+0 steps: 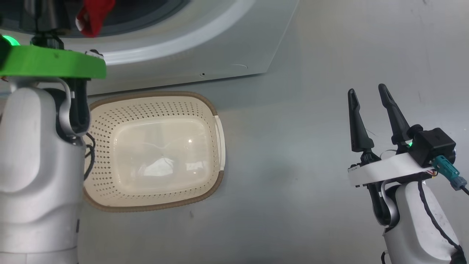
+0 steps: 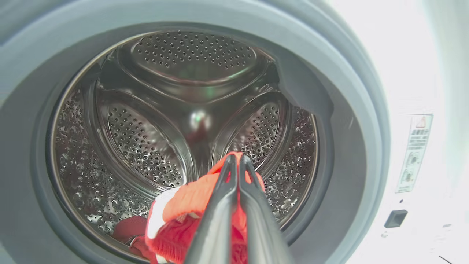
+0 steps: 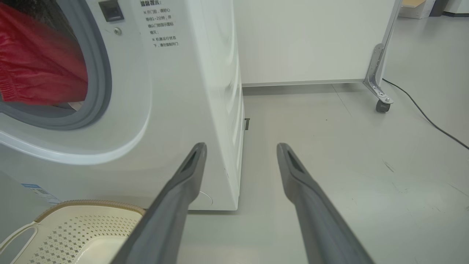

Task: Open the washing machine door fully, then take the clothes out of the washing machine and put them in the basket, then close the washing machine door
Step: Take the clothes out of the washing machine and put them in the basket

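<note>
Garment of red-and-white fabric (image 2: 187,205) hangs pinched in L gripper (image 2: 236,158) at steel drum (image 2: 146,146) mouth, cream perforated plastic basket (image 1: 154,97) directly below, wide-open R gripper (image 1: 367,88) farther off.

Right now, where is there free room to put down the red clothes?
The basket is empty inside. The floor between it and the right gripper is bare too. Crowded: the washing machine mouth, where the left gripper is shut on red clothes.

The basket (image 1: 161,110) sits on the floor (image 1: 293,165) before the washing machine (image 1: 220,47).
</note>
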{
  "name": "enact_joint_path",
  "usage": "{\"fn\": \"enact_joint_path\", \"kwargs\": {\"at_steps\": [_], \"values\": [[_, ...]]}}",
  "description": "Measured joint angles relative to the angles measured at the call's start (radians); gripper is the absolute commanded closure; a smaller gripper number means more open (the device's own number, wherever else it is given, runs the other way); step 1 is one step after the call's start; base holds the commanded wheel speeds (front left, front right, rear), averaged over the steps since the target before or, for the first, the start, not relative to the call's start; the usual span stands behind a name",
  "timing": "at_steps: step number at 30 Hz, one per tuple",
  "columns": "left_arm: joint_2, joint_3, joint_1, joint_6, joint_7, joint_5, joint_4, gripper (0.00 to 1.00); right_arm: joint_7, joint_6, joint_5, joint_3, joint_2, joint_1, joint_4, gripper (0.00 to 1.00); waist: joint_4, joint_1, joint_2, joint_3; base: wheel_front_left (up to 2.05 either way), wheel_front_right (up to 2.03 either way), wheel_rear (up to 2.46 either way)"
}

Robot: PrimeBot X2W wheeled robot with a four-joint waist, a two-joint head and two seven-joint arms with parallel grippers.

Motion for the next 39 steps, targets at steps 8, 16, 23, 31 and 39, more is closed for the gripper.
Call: {"fn": "enact_joint_path", "kwargs": {"at_steps": [8, 16, 23, 31, 39], "values": [[-0.016, -0.002, 0.135, 0.024, -0.003, 0.018, -0.089, 1.00, 0.000, 0.000, -0.006, -0.007, 0.000, 0.047, 0.005, 0.00, 0.029, 0.0000, 0.0000, -0.065, 0.00, 0.00, 0.00], [-0.016, -0.002, 0.272, 0.050, -0.003, 0.047, -0.176, 1.00, 0.000, 0.000, -0.007, 0.011, 0.000, 0.081, 0.006, 0.00, 0.044, 0.0000, 0.0000, -0.140, 0.00, 0.00, 0.00], [-0.021, -0.011, 0.379, 0.062, -0.003, 0.053, -0.241, 1.00, 0.000, -0.002, -0.007, 0.022, 0.001, 0.123, 0.005, 0.00, 0.053, 0.0000, 0.0000, -0.200, 0.00, 0.00, 0.00], [-0.026, -0.021, 0.463, 0.070, -0.003, 0.053, -0.315, 1.00, 0.000, -0.006, 0.001, 0.040, 0.001, 0.180, 0.007, 0.00, 0.070, 0.0000, 0.0000, -0.261, 0.00, 0.00, 0.00], [-0.026, -0.046, 0.558, 0.081, 0.014, 0.051, -0.337, 1.00, 0.000, -0.008, 0.001, 0.074, 0.002, 0.206, 0.004, 0.00, 0.085, -0.0001, 0.0000, -0.297, 0.00, 0.00, 0.00]]}}
